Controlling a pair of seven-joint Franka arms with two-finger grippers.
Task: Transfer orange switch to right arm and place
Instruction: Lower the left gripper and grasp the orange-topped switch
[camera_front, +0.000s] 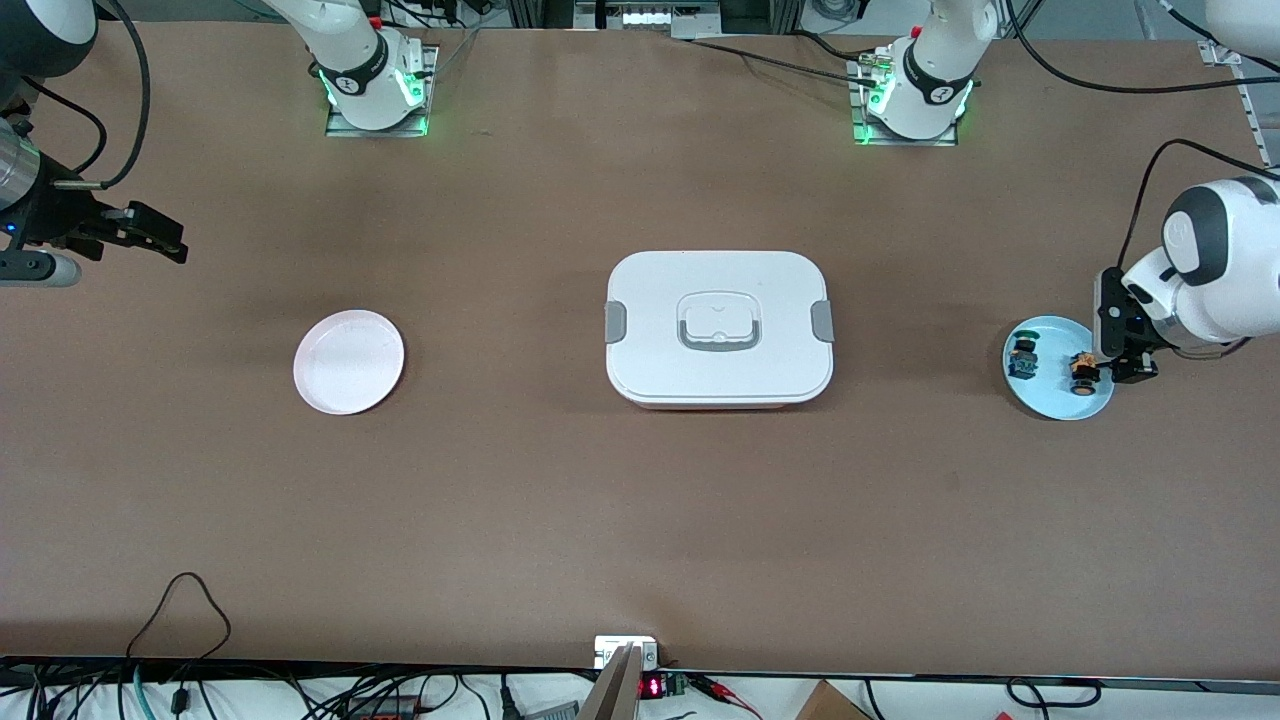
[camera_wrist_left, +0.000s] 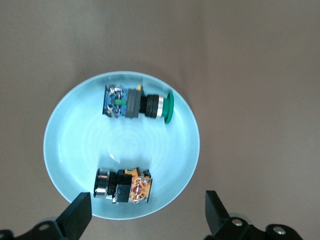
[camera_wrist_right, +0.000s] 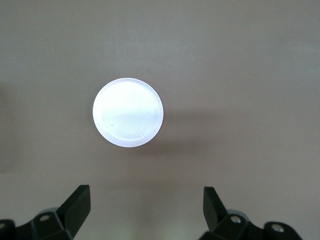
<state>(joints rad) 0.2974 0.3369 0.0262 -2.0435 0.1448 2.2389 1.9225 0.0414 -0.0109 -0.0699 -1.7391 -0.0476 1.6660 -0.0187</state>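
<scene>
We see a brown worktop (camera_front: 640, 520) from a high camera, its nearest stretch bare. About halfway toward the edge that carries the arm bases, three things sit in a row.

Toward the left arm's end lies a pale blue plate (camera_front: 1050, 398). It holds two small push-button switches, apart from each other. One is the orange switch (camera_front: 1082, 373), lying on its side with its orange end showing; the other is a switch with a green cap (camera_front: 1022, 358). The left gripper (camera_front: 1120, 358) hangs over the plate's rim, just beside the orange switch, fingers spread wide and holding nothing. We judge it is lined up this way to come down on that switch; in the left wrist view the switch (camera_wrist_left: 123, 186) sits between the open fingertips (camera_wrist_left: 77, 214).

A closed white lidded box (camera_front: 718, 328) with grey side clips sits mid-worktop; we cannot see inside it.

Toward the right arm's end lies an empty white plate (camera_front: 349, 361), probably the drop-off spot.

The right gripper (camera_front: 150, 238) hangs above the worktop near that end's edge, also spread wide and empty. That arm waits, likely for the handover.
</scene>
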